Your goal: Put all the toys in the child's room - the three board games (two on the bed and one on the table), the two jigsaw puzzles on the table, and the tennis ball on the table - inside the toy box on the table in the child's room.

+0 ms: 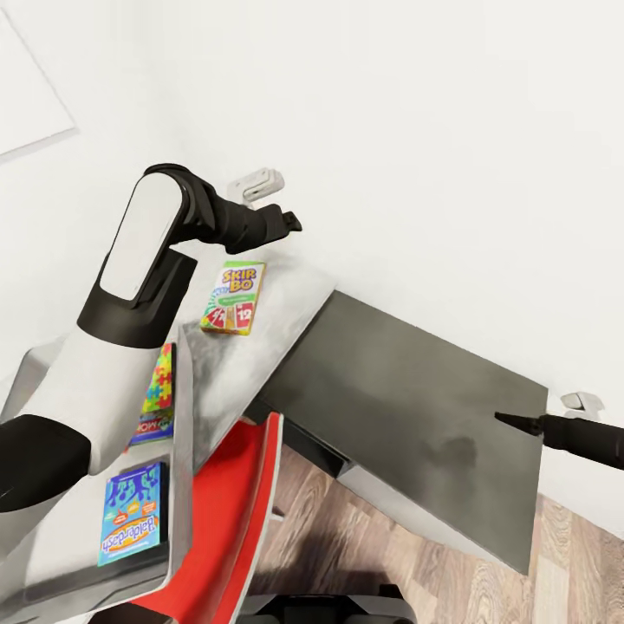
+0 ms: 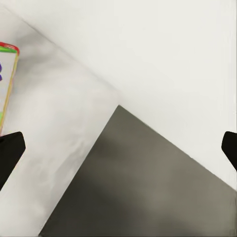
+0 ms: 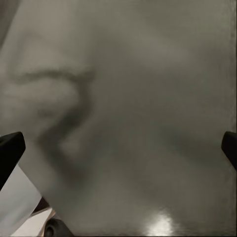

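Pale grey tabletop (image 1: 286, 295) in your head view carries a SKIP BO board game (image 1: 234, 298) centre-left, below your left gripper (image 1: 290, 221); your right gripper (image 1: 507, 419) enters at right. Both wrist views show each gripper's fingertips (image 2: 10, 150) (image 3: 10, 150) spread, empty.

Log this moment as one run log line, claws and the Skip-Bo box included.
left claw open, empty | right claw open, empty over dark table | Skip-Bo box flat on pale tabletop

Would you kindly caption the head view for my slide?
Left gripper hovers above a SKIP BO board game on the pale table; right gripper reaches over the dark top.
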### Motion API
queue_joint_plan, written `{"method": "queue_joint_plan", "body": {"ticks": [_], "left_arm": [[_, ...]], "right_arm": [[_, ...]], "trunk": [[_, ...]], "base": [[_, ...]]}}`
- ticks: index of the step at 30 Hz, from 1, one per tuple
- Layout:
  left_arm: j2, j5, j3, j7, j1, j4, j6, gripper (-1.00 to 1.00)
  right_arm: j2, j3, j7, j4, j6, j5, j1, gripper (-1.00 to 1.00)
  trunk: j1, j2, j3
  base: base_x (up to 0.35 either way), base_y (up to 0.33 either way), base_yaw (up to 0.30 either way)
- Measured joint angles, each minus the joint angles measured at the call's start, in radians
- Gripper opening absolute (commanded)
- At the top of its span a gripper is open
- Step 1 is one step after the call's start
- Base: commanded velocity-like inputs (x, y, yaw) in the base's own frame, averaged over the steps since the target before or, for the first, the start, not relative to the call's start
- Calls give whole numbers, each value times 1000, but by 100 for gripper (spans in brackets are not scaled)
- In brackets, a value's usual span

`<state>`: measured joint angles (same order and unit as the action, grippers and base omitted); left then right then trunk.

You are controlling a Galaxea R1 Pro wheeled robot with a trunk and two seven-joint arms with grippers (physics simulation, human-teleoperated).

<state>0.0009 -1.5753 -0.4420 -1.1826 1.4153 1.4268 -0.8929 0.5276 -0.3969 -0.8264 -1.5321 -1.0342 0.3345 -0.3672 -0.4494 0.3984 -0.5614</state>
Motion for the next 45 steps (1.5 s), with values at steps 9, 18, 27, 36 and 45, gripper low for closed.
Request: {"method": "queue_joint_plan", "body": {"ticks": [9, 18, 27, 36, 45], "left_arm": [[0, 0, 0, 2, 0, 0, -1, 100], [-1, -2, 4, 4, -1, 1, 0, 100], [6, -3, 10, 4, -4, 4, -1, 100], [35, -1, 14, 4, -34, 0, 0, 100], [110, 1, 14, 6, -44, -63, 9, 100]], "right_arm": [[0, 0, 0, -5, 0, 0, 0, 100], [0, 0, 0, -7, -1, -1, 6, 100], [0, 0, 0, -10, -1, -2, 11, 100], [0, 0, 0, -11, -1, -1, 12, 100], [-1, 2, 0, -11, -1, 1, 13, 100]], "trunk": [[0, 0, 0], [0, 0, 0], [0, 0, 0], [0, 0, 0], [0, 0, 0]], "base": [[2, 0, -196], [17, -3, -48], [159, -61, -10], [60, -21, -2], [14, -5, 0]]}}
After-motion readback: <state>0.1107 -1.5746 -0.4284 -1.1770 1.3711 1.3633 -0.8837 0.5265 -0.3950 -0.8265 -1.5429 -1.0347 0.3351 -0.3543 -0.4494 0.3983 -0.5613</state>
